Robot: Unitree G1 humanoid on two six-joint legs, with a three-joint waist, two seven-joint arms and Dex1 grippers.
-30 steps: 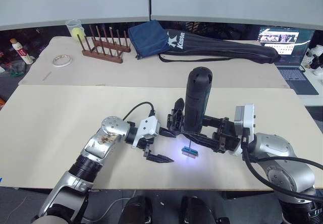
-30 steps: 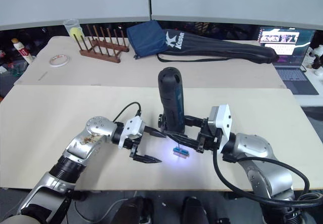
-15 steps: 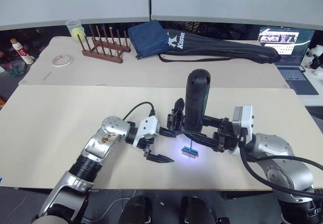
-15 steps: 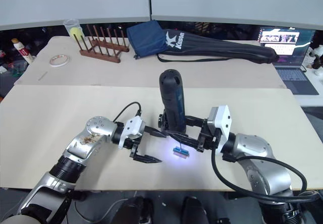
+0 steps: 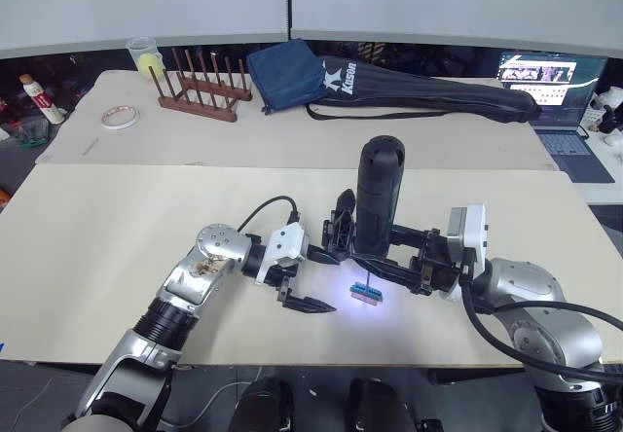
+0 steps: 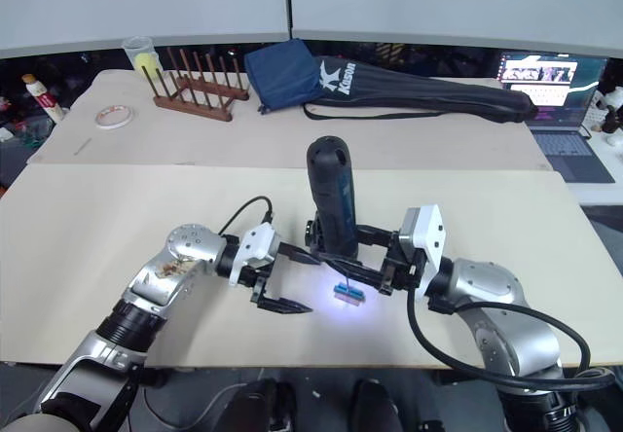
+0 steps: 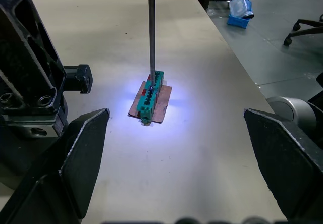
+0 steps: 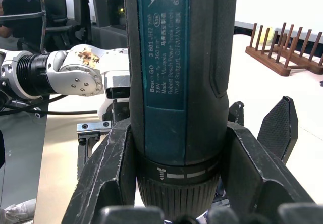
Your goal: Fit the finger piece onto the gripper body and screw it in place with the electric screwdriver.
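My right gripper (image 5: 387, 260) is shut on the electric screwdriver (image 5: 379, 197), a thick dark cylinder held upright over the near table. Its thin metal bit (image 7: 151, 37) comes down onto a tiny green-and-red piece (image 7: 151, 96), which lies on the table in a patch of white light. My left gripper (image 5: 327, 280) stands open, its two fingers pointing toward that piece without touching it. The gripper body (image 5: 341, 228), a black block with a pointed finger sticking up, stands just behind my left gripper's far finger (image 7: 75, 153). The finger piece is hidden or out of view.
On the far table are a wooden rack (image 5: 200, 90), a blue bag (image 5: 285, 74), a long black bag (image 5: 428, 93), a tape roll (image 5: 120, 116) and a cup holding a yellow ball (image 5: 147, 58). A laptop (image 5: 550, 91) sits at the far right. The near table's front edge (image 5: 321, 362) is close.
The screwdriver and my right gripper have sunk slightly toward the table. My left gripper and the green-and-red piece have stayed put.
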